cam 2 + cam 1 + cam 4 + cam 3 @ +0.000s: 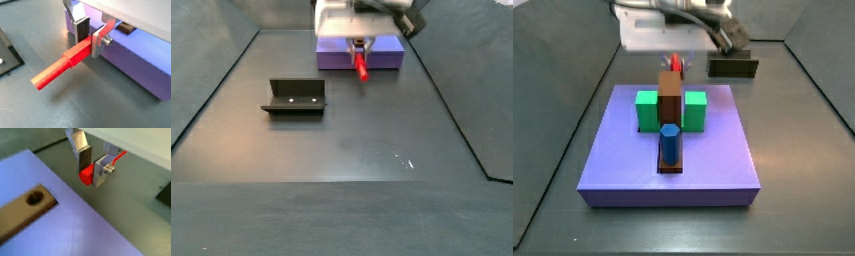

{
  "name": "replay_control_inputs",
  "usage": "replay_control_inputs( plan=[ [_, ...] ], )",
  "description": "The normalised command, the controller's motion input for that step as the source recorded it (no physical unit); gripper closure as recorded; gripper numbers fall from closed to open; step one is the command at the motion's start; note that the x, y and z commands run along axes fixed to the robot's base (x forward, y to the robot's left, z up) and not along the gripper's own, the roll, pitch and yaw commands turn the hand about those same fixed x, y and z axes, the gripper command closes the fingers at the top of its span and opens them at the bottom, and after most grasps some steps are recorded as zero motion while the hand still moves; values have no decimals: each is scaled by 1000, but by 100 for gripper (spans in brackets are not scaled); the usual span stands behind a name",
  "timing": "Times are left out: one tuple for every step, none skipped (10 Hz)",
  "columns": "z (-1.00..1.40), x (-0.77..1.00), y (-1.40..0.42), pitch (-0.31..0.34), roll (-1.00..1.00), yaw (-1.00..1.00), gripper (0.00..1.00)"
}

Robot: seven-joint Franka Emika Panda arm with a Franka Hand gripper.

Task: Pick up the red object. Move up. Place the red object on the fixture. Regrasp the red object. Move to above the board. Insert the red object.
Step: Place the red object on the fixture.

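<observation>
We saw a long brown bar (671, 105) lying flat, with two green blocks (647, 110) (695, 110) flanking it, one on each side and close against it. A blue peg (669, 142) stood upright on the bar's near end in that side view, well apart from the green blocks. In a wrist view the brown bar (20, 213) showed a dark round hole (34, 199) near its end. The dark grey floor (345, 140) looked matte, and we noticed a few pale specks (396, 154) on it. Dark walls (818, 40) rose along the floor's edges.
</observation>
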Motion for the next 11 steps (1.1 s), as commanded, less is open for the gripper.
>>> replay_control_inputs(
  plan=[
    [-31, 0, 11, 0, 17, -57, 100],
    [37, 323, 454, 211, -451, -117, 100],
    [309, 386, 480, 23, -900, -83, 100],
    [397, 414, 451, 0, -1000, -40, 100],
    [414, 417, 454, 0, -1000, -17, 100],
    [483, 420, 417, 0, -1000, -17, 100],
    [477, 409, 414, 0, -1000, -3, 100],
    [331, 363, 454, 0, -1000, 0, 100],
    [103, 429, 474, -20, -1000, 0, 100],
    [34, 483, 506, -37, -1000, 0, 100],
    [0, 526, 523, -37, -1000, 0, 100]
  ],
)
